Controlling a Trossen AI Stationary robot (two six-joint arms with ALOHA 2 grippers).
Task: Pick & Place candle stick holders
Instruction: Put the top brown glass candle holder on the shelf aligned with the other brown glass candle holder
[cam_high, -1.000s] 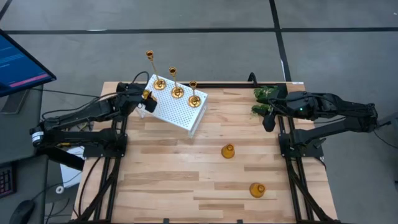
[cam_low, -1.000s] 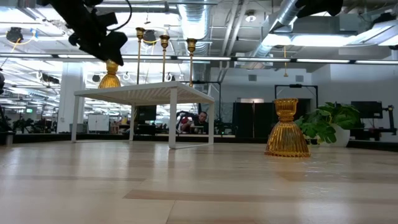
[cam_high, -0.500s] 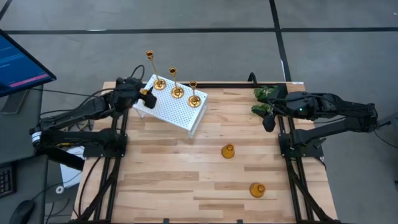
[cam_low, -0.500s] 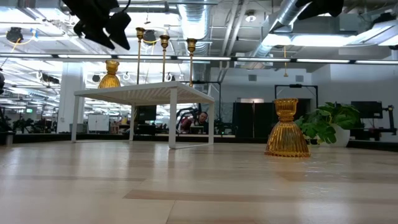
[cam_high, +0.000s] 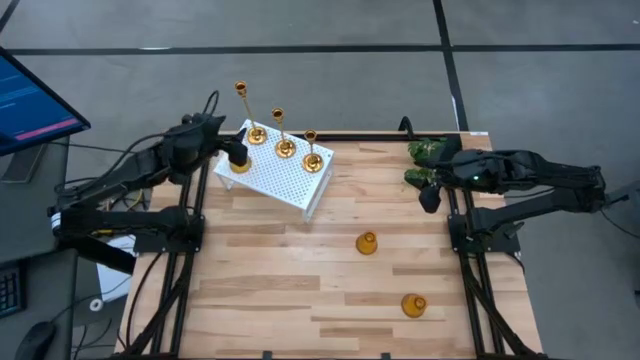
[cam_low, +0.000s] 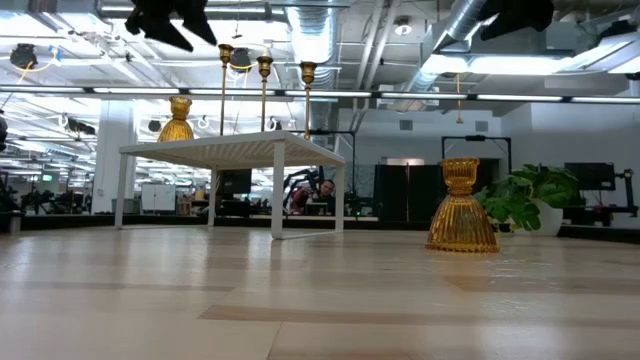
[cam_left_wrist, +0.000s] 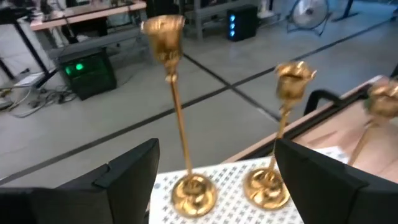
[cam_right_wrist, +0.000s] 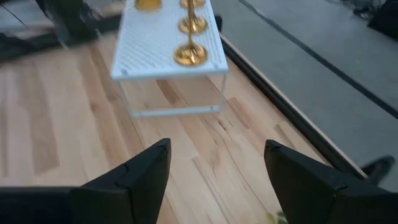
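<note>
Three thin-stemmed brass holders stand in a row on the perforated white rack at the table's far left corner, a ribbed bell-shaped one beside them. Two more bells sit on the wood planks toward the near right. The left gripper hangs above the rack, fingers apart and empty; the right gripper, fingers also apart, waits at the right edge by the leafy plant.

shiny gold metal candle stick holders: gleaming brass-yellow
white perforated metal stand: showing dotted holes
pale wooden plank table: showing striped grain
green leafy plant: showing dark green
</note>
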